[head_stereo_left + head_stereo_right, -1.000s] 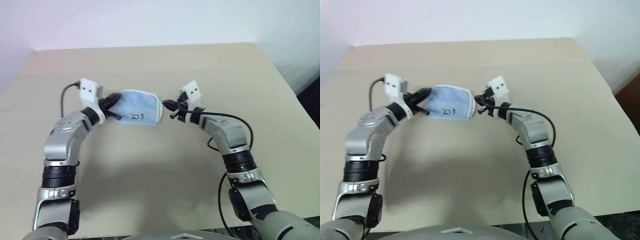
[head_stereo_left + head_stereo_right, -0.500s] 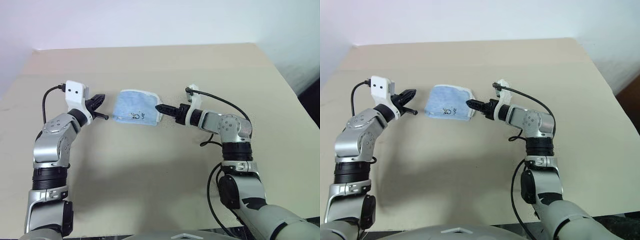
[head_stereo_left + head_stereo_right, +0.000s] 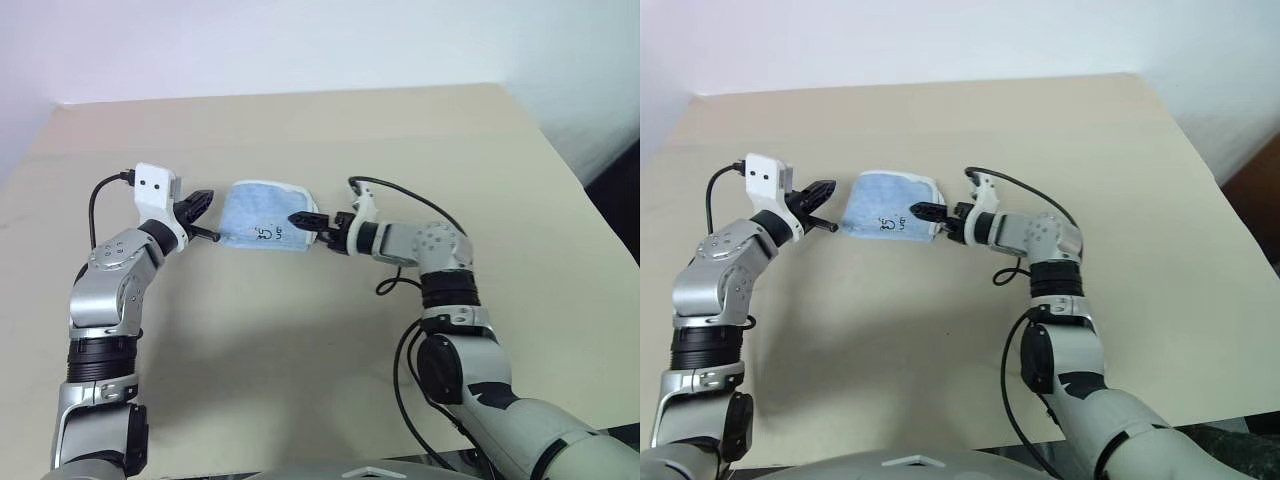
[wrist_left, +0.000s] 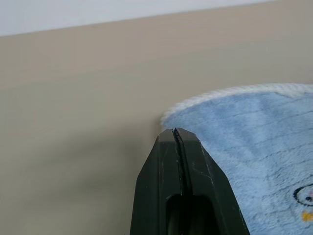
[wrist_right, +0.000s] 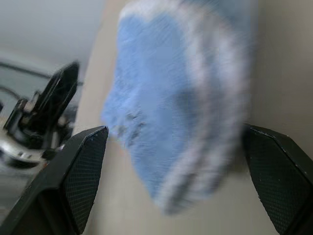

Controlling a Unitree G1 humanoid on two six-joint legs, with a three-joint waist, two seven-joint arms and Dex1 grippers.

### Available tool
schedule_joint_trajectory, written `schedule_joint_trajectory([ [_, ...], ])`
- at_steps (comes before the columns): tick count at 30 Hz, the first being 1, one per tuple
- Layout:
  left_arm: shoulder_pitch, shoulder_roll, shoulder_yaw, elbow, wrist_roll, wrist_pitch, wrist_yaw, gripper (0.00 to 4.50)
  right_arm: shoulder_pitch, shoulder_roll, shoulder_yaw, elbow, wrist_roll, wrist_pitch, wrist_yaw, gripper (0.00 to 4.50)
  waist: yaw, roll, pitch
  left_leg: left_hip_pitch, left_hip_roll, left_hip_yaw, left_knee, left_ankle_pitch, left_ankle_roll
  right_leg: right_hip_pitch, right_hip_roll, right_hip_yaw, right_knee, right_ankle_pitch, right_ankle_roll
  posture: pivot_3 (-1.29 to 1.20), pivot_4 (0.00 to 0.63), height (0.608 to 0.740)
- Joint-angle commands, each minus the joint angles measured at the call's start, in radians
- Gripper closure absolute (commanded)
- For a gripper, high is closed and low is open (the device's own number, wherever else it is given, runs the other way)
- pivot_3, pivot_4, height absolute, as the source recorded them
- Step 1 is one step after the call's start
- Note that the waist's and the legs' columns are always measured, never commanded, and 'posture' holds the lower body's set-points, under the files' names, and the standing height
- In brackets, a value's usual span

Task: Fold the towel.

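On the surface [image 3: 330,380], from the head cameras, I see the towel [image 3: 262,217] lying folded into a compact blue pad between my two arms, tag print facing up. A second ago both hands were pinching its ends; now both have let go and the cloth rests flat on its own. My left hand [image 3: 203,214] has backed off to just beside the towel's left edge. My right hand [image 3: 302,223] has rolled over and swung in toward the towel's right edge, its fingers reaching over the hem.

From the left wrist camera, my left hand's fingers [image 4: 182,161] are pressed together with nothing between them, and the towel's rounded white-edged corner [image 4: 195,105] sits just past the tips.

From the right wrist camera, my right hand's fingers [image 5: 73,171] stand spread wide on either side of the towel's folded end.

I judge the fold done and released; the right hand looks set for a regrasp or a tidy-up press.
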Motion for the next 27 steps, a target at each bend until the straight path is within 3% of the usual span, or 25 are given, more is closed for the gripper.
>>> schedule_joint_trajectory([
  [1,-0.010,0.000,0.004,-0.036,-0.001,-0.023,-0.002,4.50,-0.042,0.028,0.014,0.017,0.013,-0.014,0.001,0.03,-0.002,0.000,0.000,0.000,0.000,0.000,0.000,0.000,0.000,0.000,0.000,0.000,0.000,0.000,0.000,0.00,0.150,0.728],
  [6,0.007,-0.006,0.001,-0.052,0.000,-0.022,0.000,4.50,-0.085,0.053,-0.075,0.125,0.038,-0.075,-0.062,0.03,-0.003,0.000,0.000,0.000,0.000,0.000,0.000,0.000,0.000,0.000,0.000,0.000,0.000,0.000,0.000,0.00,0.150,0.728],
  [18,0.014,-0.002,-0.004,-0.059,0.004,-0.020,-0.004,4.50,-0.068,0.036,-0.131,0.059,0.098,-0.069,-0.101,3.99,-0.003,0.000,0.000,0.000,0.000,0.000,0.000,0.000,0.000,0.000,0.000,0.000,0.000,0.000,0.000,0.00,0.150,0.728],
  [20,0.004,-0.005,-0.010,-0.050,0.006,-0.024,-0.008,4.50,-0.060,0.041,-0.137,0.035,0.112,-0.061,-0.113,4.45,-0.003,0.000,0.000,0.000,0.000,0.000,0.000,0.000,0.000,0.000,0.000,0.000,0.000,0.000,0.000,0.00,0.150,0.728],
  [27,-0.009,-0.016,-0.026,-0.048,0.011,-0.028,-0.004,4.50,-0.041,-0.007,-0.251,-0.094,0.184,-0.119,-0.215,4.45,0.000,0.000,0.000,0.000,0.000,0.000,0.000,0.000,0.000,0.000,0.000,0.000,0.000,0.000,0.000,0.00,0.150,0.728],
])
